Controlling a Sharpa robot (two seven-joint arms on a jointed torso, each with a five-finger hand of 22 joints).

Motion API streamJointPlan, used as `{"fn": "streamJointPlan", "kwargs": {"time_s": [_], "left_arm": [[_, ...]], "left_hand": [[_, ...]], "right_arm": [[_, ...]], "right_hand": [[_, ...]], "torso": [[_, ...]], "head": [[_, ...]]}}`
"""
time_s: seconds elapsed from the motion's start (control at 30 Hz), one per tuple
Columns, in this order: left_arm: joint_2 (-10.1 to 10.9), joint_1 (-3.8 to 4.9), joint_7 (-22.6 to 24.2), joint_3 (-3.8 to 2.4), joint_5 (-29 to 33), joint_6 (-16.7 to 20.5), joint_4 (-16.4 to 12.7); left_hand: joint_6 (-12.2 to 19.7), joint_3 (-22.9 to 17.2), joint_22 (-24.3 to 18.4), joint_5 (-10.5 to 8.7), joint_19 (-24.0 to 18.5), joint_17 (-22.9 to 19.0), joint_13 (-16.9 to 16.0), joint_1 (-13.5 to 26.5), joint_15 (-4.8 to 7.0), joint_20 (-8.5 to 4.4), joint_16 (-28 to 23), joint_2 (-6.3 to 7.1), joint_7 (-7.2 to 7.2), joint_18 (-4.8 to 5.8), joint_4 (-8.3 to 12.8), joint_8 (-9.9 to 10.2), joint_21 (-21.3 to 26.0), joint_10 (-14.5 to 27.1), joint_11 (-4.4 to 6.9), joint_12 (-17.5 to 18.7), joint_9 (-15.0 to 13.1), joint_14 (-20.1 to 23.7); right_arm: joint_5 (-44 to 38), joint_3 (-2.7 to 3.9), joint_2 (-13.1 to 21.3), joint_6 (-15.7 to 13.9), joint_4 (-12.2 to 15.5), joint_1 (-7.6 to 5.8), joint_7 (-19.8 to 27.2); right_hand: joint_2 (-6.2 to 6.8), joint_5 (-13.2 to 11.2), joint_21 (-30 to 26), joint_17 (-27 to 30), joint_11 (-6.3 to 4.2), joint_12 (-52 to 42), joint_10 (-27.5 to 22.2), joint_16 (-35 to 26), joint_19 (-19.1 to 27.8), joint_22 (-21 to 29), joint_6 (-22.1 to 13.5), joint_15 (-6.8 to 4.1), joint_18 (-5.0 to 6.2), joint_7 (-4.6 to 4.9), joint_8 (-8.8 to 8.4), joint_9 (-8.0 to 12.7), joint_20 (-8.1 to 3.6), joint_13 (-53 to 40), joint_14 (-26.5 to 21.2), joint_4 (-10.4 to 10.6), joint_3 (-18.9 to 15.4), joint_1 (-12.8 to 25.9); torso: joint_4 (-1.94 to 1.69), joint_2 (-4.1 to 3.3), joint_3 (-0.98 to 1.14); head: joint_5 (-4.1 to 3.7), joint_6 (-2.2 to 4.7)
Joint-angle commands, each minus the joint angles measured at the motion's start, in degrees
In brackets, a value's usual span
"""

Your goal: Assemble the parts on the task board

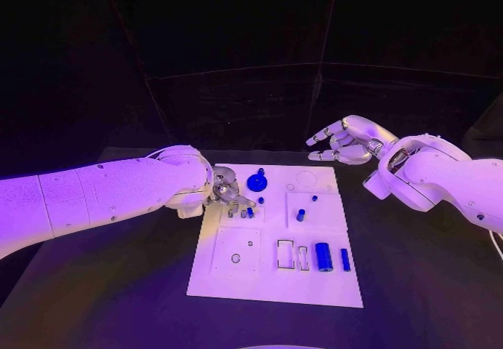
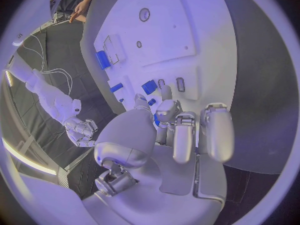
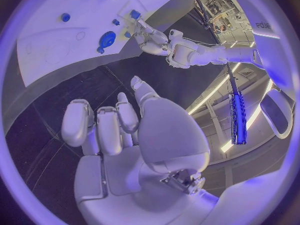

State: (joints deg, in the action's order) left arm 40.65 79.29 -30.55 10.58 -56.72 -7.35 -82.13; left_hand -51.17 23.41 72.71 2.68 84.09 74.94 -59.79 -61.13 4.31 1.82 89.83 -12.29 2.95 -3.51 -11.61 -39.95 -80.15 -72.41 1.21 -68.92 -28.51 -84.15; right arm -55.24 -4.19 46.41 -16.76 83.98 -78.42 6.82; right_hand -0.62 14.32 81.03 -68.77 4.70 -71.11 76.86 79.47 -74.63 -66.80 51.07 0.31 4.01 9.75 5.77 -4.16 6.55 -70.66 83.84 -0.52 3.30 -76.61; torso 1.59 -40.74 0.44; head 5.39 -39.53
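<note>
Left hand (image 1: pixel 225 193) was hovering over a small blue part (image 1: pixel 249 212) at the task board's (image 1: pixel 275 283) far-left area, fingertips pointing down. Right hand (image 1: pixel 346 142) hovered past the far edge, fingers apart, holding nothing. Risk: a tilted part could jam or slip from a pinch.

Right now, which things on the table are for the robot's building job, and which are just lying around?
For the job:
- task board
- blue disc
- blue cylinder
- blue bar
- small blue peg
- left hand, fingers above the board at a blue part
- right hand, raised beyond the board

Just lying around:
- nothing I can make out on the black table
</note>
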Motion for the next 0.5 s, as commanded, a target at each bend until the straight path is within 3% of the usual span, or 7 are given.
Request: {"fn": "streamJointPlan", "kwargs": {"time_s": [0.03,0.5], "left_arm": [[-0.4,0.1,-2.4,0.01,-1.7,2.3,0.1],[-2.1,0.11,-2.8,0.02,-1.4,1.2,0.3]], "left_hand": [[0.6,0.3,0.4,-0.01,1.0,15.1,-0.4,0.5,0.47,-0.54,0.2,0.11,-0.15,0.41,-0.9,-0.6,-0.5,-0.6,0.0,-0.5,-0.6,-5.9],[1.4,0.5,0.8,0.02,1.0,15.1,-1.0,-0.7,0.58,-0.67,0.2,-0.32,-0.27,0.45,-1.4,-1.7,-0.7,-0.8,0.11,-0.9,-1.8,-5.9]], "right_arm": [[-0.8,0.04,-0.2,-0.7,-0.2,-0.14,-0.5],[-1.3,0.03,-1.0,-0.1,-1.3,-0.15,-1.5]], "right_hand": [[0.05,0.3,-0.4,0.1,-0.19,0.2,-0.4,-0.2,0.2,0.1,0.3,-0.18,0.94,-0.05,0.31,0.0,-0.03,0.0,1.6,0.0,-0.3,-0.1],[0.09,0.8,-0.5,0.0,-0.26,0.1,-0.3,-0.3,0.2,0.1,0.5,-0.23,0.94,-0.12,0.5,0.0,-0.06,0.0,1.7,0.1,-0.5,-0.1]], "torso": [[-0.02,-0.05,-0.02],[-0.06,-0.11,-0.06]], "head": [[0.03,-0.07],[0.01,-0.31]]}}
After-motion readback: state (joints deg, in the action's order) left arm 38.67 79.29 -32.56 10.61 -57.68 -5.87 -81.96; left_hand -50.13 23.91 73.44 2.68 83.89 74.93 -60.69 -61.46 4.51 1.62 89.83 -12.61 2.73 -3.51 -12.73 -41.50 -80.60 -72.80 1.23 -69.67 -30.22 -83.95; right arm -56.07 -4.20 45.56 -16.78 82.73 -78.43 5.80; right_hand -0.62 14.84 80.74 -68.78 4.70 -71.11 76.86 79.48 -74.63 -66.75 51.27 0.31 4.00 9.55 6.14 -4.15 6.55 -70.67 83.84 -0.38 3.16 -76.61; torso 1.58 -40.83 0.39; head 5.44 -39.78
